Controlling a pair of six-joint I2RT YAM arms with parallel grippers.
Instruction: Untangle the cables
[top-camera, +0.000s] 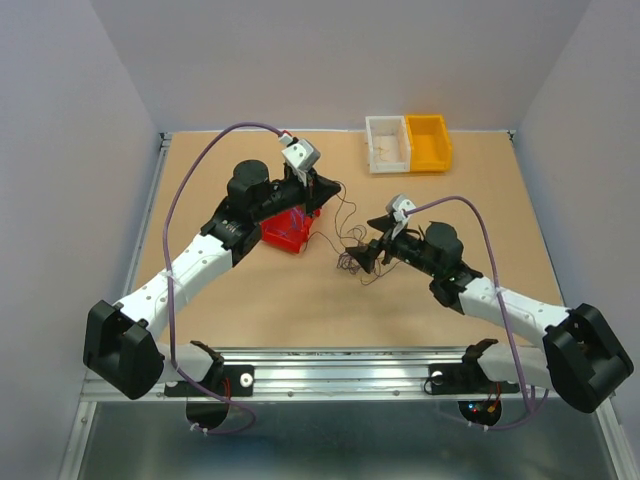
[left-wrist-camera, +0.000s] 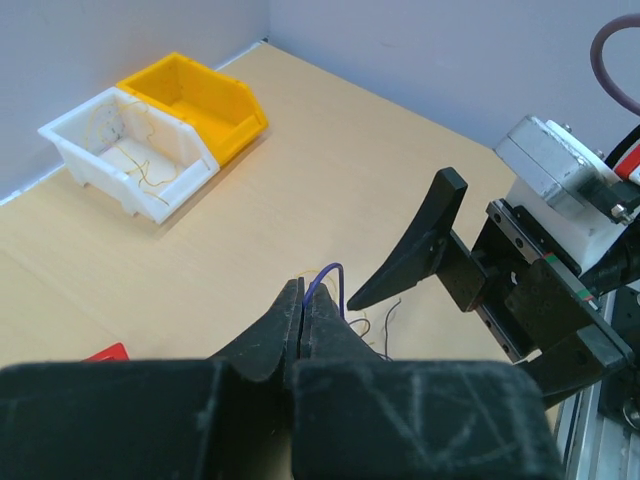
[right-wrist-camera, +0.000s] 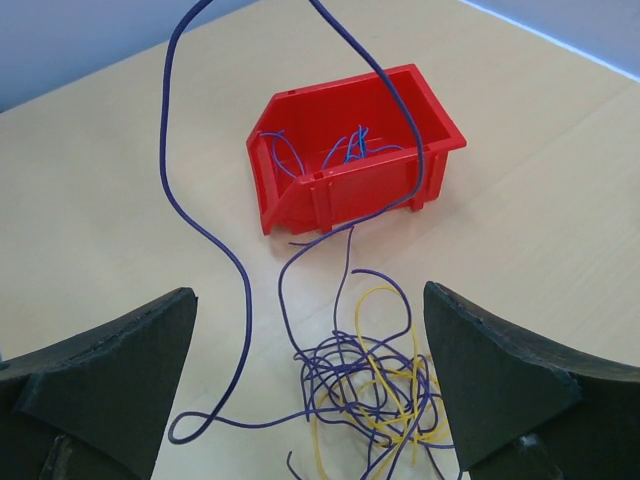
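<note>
Near the middle of the worktop (top-camera: 300, 300), the cables (right-wrist-camera: 370, 395) lie in a loose, scribbly clump of blue-purple and yellow-tan wires, just to the right of the red bin (right-wrist-camera: 300, 195). More blue-purple wires are coiled inside that bin.

The right gripper (right-wrist-camera: 310, 295) is well above the clump with its fingers wide apart, one to each side. In the wrist view the right finger overlaps the edge of the clump. It does not touch the clump.

The left gripper (left-wrist-camera: 303, 292) is above the far side of the red bin. Its fingers are pressed together on a blue-purple strand (left-wrist-camera: 330, 270), which arches in a small loop just past the tips. In the overhead view, thin lines run from this gripper down to the clump. In the right wrist view, a long blue-purple wire rises from beside the clump and leaves the top of the frame.

At the far edge of the worktop a white bin (left-wrist-camera: 85, 165) and a yellow bin (left-wrist-camera: 240, 125) stand side by side, touching. The white one holds a few yellow-tan wires.
</note>
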